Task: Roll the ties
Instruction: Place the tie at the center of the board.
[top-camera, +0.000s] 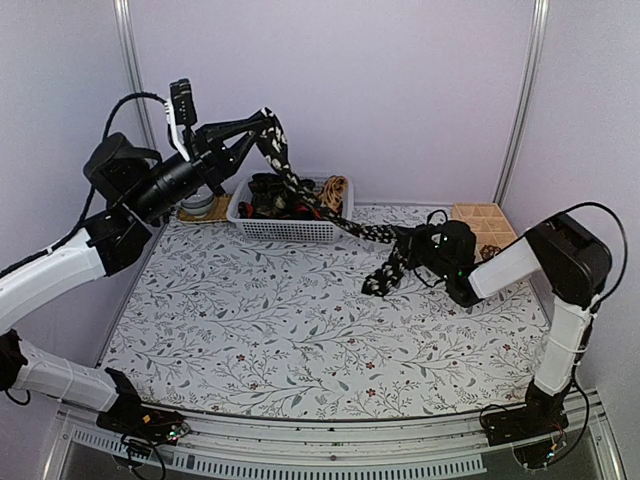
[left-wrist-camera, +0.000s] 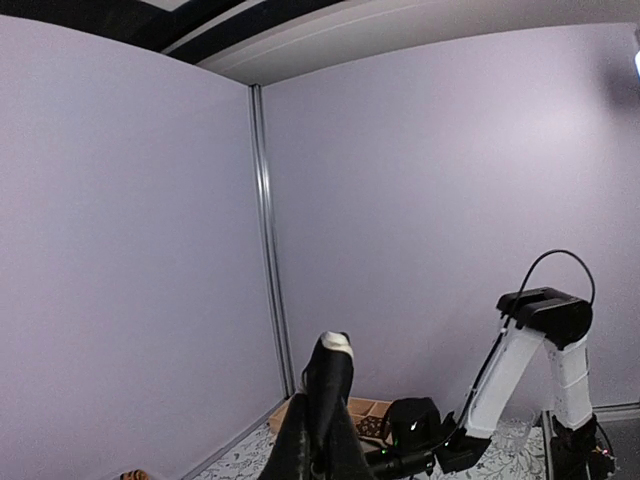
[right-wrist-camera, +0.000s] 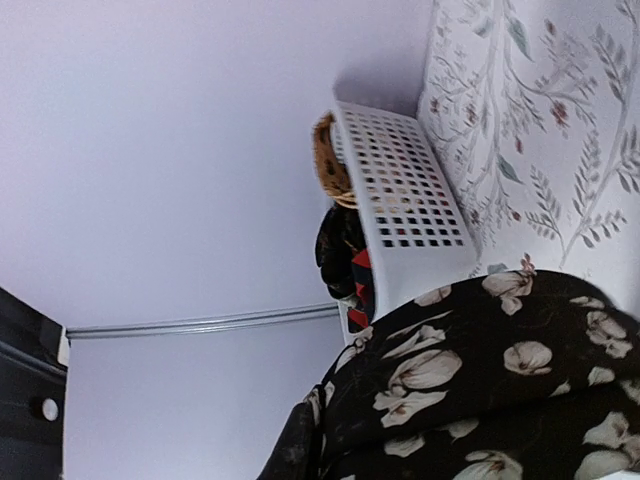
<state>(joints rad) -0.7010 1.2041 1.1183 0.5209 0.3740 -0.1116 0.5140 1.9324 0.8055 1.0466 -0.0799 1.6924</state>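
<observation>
black floral tie (top-camera: 357, 230): light, limp, slick cloth, zero stiffness. Sags under own weight, probably slips in weak pinch. Best taken flat across width, near ends. Strung in air from far left, over white basket (top-camera: 285, 230), to right; tail droops toward surface (top-camera: 250, 320). left gripper (top-camera: 263, 124) clenched on upper end. right gripper (top-camera: 412, 250) clamped on tie near lower end.

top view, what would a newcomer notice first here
A black flowered tie strung through the air, from the raised left pincer at the back left down to the right pincer low over the table on the right, its end dangling. Under it, at the back, a white basket holds more ties.
</observation>
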